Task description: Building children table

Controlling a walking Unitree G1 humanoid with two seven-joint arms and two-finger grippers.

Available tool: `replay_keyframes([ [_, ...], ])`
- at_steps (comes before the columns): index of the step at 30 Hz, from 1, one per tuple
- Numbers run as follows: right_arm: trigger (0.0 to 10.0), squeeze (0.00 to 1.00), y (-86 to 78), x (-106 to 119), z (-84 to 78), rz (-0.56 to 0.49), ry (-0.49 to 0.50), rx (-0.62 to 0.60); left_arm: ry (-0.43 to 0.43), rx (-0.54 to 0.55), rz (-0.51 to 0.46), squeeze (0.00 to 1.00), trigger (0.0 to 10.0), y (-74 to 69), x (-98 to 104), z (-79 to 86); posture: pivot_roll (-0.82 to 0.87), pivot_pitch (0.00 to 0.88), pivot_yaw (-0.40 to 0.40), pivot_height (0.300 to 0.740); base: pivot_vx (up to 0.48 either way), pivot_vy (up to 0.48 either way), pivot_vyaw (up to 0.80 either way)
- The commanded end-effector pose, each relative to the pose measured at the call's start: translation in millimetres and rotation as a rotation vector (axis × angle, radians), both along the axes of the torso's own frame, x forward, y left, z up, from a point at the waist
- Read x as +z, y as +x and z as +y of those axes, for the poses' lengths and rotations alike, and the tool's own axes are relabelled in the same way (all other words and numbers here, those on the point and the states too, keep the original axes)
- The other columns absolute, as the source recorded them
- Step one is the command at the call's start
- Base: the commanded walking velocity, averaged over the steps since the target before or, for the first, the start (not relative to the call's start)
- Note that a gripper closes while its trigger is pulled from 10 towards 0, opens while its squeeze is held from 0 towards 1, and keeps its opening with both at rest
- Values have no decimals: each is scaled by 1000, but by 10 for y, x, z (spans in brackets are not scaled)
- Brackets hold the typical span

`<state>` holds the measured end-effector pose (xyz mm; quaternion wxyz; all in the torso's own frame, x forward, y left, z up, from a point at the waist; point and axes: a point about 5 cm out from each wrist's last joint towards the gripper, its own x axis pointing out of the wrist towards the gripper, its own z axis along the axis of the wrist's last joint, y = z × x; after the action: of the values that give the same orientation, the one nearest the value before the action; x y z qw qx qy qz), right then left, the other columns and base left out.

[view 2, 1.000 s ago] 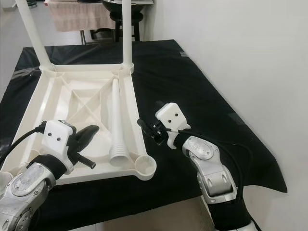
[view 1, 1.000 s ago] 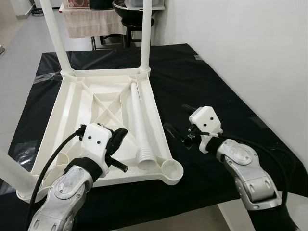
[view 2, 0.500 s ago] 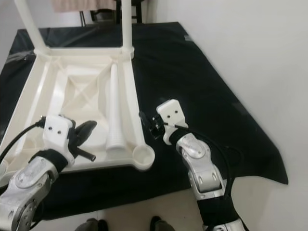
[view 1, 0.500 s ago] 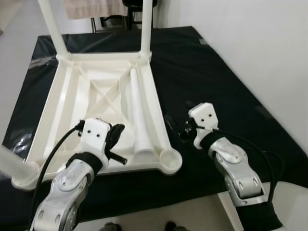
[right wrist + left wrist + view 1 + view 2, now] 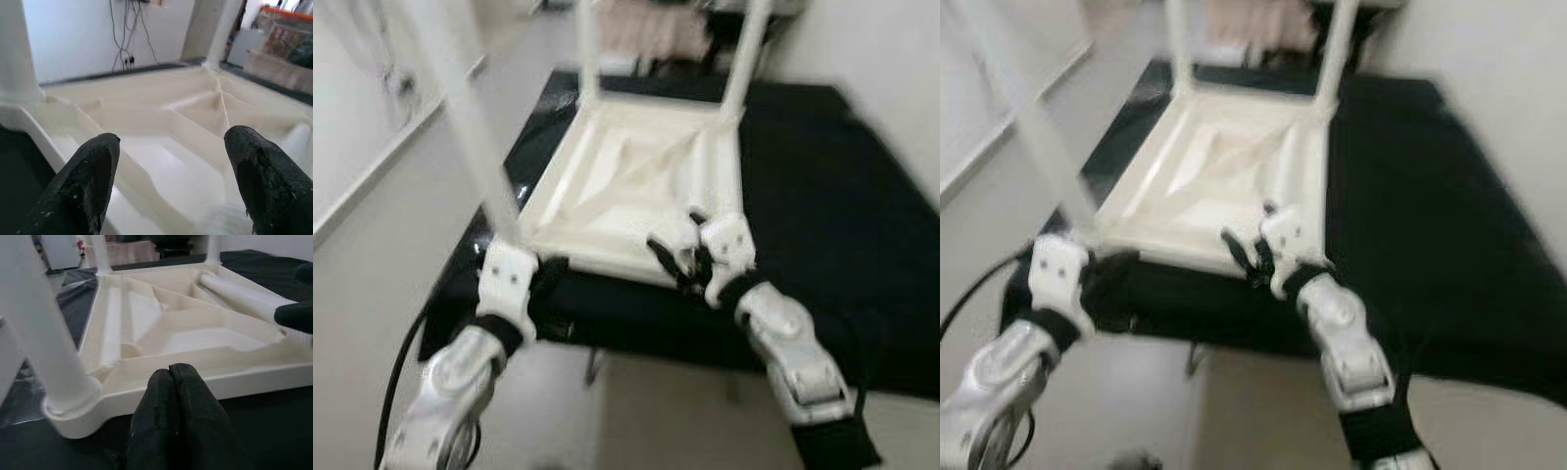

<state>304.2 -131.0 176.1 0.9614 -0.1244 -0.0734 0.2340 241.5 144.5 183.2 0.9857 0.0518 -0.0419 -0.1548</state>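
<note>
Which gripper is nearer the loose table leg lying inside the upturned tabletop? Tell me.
Right. The right gripper hangs open at the tabletop's near edge, just by the loose leg's end. The left gripper, shut, sits off the near left corner, farther away.

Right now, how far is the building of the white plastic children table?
Done: the white plastic upside-down tabletop lies on the black cloth with three upright legs, one near and two far.

In hand: nothing. The left gripper is shut and empty; the right gripper is open over the tabletop.

Left: the loose white leg lies inside the tabletop, still to be fitted.
</note>
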Motion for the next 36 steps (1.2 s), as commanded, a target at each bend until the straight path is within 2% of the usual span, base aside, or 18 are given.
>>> replay_keyframes([
  [1,10000,0,-8,-42,-29,10,-2,-12,3,1,-6,0,10000,4,5,-1,-4,99,-69,740,0,0,0],
  [11,10000,0,42,2,-38,-4,1,-56,-17,64,-6,0,10000,67,24,81,9,99,-52,740,0,0,0],
  [12,10000,0,87,17,-41,-21,-95,-72,-12,53,9,0,10000,64,17,84,16,103,-50,740,0,0,0],
  [14,10000,0,87,17,-41,-21,-95,-72,-12,53,9,0,10000,64,17,84,16,103,-50,740,0,0,0],
  [16,10000,0,111,13,-16,-68,-279,-51,-12,39,20,0,10000,49,14,81,15,108,-52,740,0,0,0],
  [18,10000,0,111,13,-16,-68,-279,-51,-12,39,20,0,10000,49,14,81,15,108,-52,740,0,0,0],
  [19,10000,0,150,14,-8,-87,-375,-49,-19,19,31,0,10000,30,3,74,18,113,-55,740,0,0,0],
  [20,10000,0,150,14,-8,-87,-375,-49,-19,19,31,0,10000,30,3,74,18,113,-55,740,0,0,0],
  [22,10000,0,296,31,-26,-92,-513,-83,-34,-38,57,0,10000,-14,-22,26,33,122,-71,740,0,0,0],
  [23,10000,0,343,40,-44,-91,-551,-95,-37,-58,65,0,10000,-29,-28,6,33,122,-71,740,0,0,0],
  [24,10000,0,343,40,-44,-91,-551,-95,-37,-58,65,0,10000,-29,-28,6,33,122,-71,740,0,0,0],
  [26,10000,0,386,90,-171,-77,-592,-81,-39,-93,74,0,10000,-69,-37,-25,36,133,-81,740,0,0,0],
  [29,10000,0,390,128,-241,-80,-609,-63,-43,-101,74,0,10000,-81,-43,-30,36,133,-81,740,0,0,0],
  [32,10000,0,294,186,-457,-67,-740,88,-67,-127,65,0,10000,-86,-42,-37,24,142,-80,740,0,0,0],
  [36,10000,0,237,198,-541,-53,-770,150,-64,-138,64,0,10000,-80,-40,-40,24,141,-78,740,0,0,0],
])
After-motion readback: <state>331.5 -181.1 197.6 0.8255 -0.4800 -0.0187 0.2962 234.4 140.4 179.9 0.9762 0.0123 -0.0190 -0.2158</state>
